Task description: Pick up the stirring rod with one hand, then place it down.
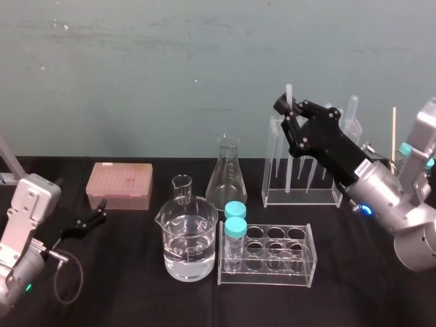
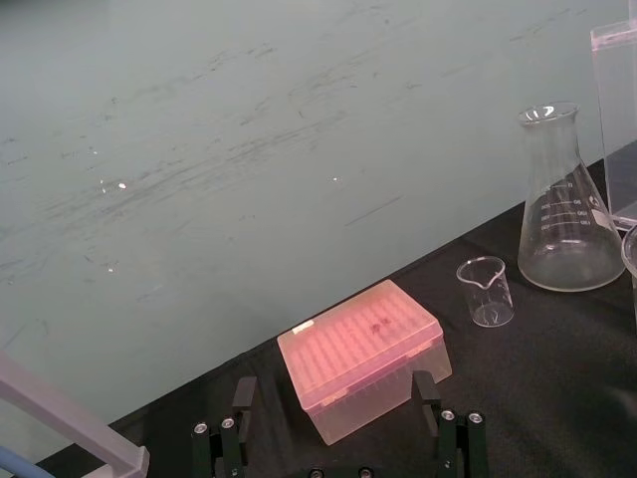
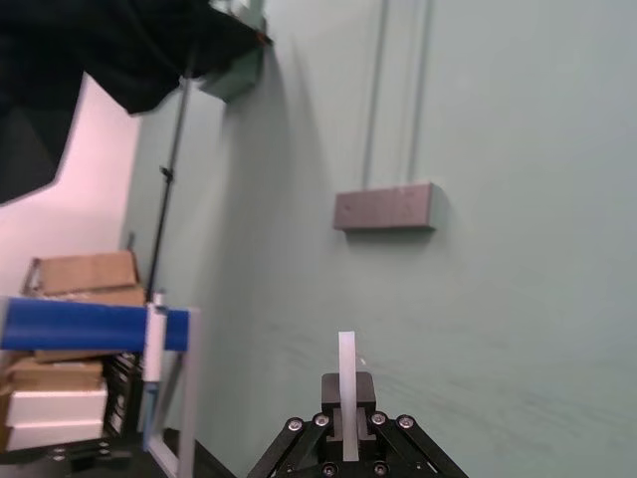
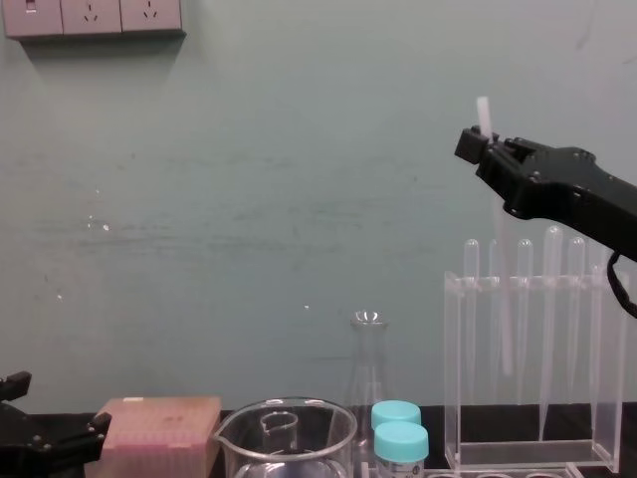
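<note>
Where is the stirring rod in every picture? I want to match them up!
Head view: upper right, the stirring rod sticks up from the shut right gripper, above the clear rack.
Chest view: upper right, stirring rod slants down across that rack.
Right wrist view: bottom middle, stirring rod standing upright.
Left wrist view: not in it; open left gripper faces the pink box.
Shared landmark: the conical flask beside the rack.

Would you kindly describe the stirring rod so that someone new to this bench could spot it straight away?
Find the tall clear rack at the back right of the black table. Above it, the right gripper is shut on the stirring rod, which stands nearly upright. Unlike the pipettes in the rack, it is a plain straight whitish stick with a flat-cut top and no bulb.
</note>
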### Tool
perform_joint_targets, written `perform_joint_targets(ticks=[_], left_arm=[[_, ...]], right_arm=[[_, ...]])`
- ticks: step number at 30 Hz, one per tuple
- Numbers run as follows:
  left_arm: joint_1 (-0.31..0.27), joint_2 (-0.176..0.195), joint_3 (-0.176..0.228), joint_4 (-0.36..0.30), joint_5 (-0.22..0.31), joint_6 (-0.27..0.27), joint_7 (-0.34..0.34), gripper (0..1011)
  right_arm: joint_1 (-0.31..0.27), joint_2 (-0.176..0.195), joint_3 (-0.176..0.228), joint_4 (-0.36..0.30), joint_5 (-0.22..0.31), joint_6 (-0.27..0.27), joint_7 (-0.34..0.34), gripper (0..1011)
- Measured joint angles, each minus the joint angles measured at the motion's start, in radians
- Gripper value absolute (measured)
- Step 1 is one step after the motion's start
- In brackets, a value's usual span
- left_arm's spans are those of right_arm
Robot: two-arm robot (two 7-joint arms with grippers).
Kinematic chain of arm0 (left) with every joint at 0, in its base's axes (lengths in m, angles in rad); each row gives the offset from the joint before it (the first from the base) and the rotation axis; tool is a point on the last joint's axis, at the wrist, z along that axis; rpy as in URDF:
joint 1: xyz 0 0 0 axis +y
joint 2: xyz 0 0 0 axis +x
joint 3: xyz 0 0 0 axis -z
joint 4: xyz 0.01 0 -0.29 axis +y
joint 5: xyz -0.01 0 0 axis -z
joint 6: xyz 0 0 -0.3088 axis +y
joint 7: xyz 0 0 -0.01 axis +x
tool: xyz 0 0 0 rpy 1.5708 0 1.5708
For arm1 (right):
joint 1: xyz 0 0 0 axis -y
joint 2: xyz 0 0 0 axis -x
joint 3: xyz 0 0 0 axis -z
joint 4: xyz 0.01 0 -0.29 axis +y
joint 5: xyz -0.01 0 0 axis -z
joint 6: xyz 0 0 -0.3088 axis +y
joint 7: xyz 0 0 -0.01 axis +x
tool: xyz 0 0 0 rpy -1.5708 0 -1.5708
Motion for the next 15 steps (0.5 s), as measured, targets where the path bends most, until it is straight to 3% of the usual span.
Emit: perform_joint_targets(ticks=[5, 15], left_arm=[[0.0, 0.0, 0.0, 0.0, 0.0, 0.0, 0.0, 1000], [0.0, 0.0, 0.0, 0.0, 0.0, 0.0, 0.0, 1000]], right_arm=[[-0.014, 0.002, -0.001, 0.036, 0.021, -0.036, 0.064, 70], [-0.032, 0.012, -0.004, 0.055, 0.022, -0.028, 0.074, 70]])
